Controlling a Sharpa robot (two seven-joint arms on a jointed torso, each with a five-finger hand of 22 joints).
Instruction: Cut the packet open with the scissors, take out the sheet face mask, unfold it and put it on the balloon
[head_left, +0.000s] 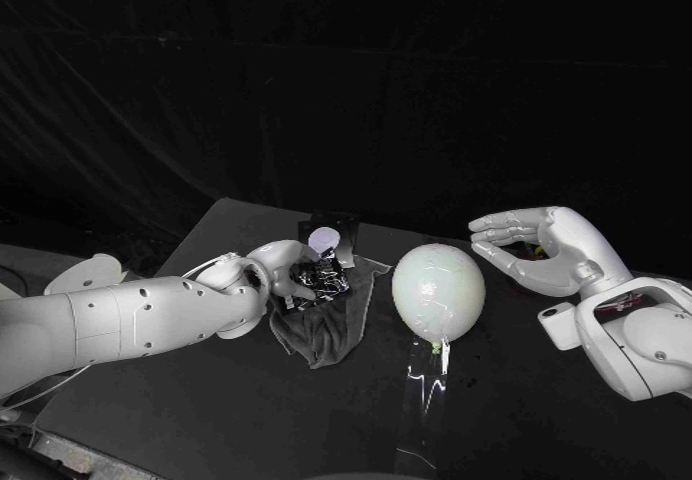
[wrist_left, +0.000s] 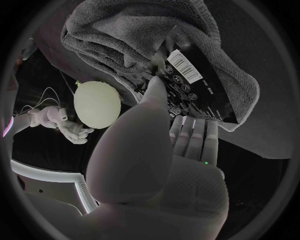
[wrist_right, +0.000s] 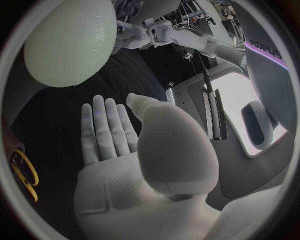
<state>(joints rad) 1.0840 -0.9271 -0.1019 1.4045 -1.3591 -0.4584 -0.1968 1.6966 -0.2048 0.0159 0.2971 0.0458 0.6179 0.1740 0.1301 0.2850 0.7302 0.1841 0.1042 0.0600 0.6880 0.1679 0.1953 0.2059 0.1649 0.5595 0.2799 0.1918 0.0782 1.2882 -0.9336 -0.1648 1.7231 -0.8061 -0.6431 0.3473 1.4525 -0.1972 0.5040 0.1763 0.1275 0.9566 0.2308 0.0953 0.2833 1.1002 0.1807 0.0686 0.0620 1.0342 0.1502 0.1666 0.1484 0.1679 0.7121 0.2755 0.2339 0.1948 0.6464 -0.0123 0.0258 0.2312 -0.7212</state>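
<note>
Left hand (head_left: 296, 270) sits on the black packet (head_left: 329, 241) lying on a grey towel (head_left: 325, 330). The balloon (head_left: 437, 290) stands between it and the raised, empty right hand (head_left: 537, 250).

From the left wrist, the thumb touches the packet's edge and the fingers (wrist_left: 194, 135) are straight; I cannot tell whether it grips.

From the right wrist, the fingers are spread, with the yellow scissors (wrist_right: 22, 172) beside them.

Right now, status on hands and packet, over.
Left hand thumb on packet, grip unclear. Right hand open, raised beside balloon. Packet on bunched grey towel; scissors lie untouched.
</note>
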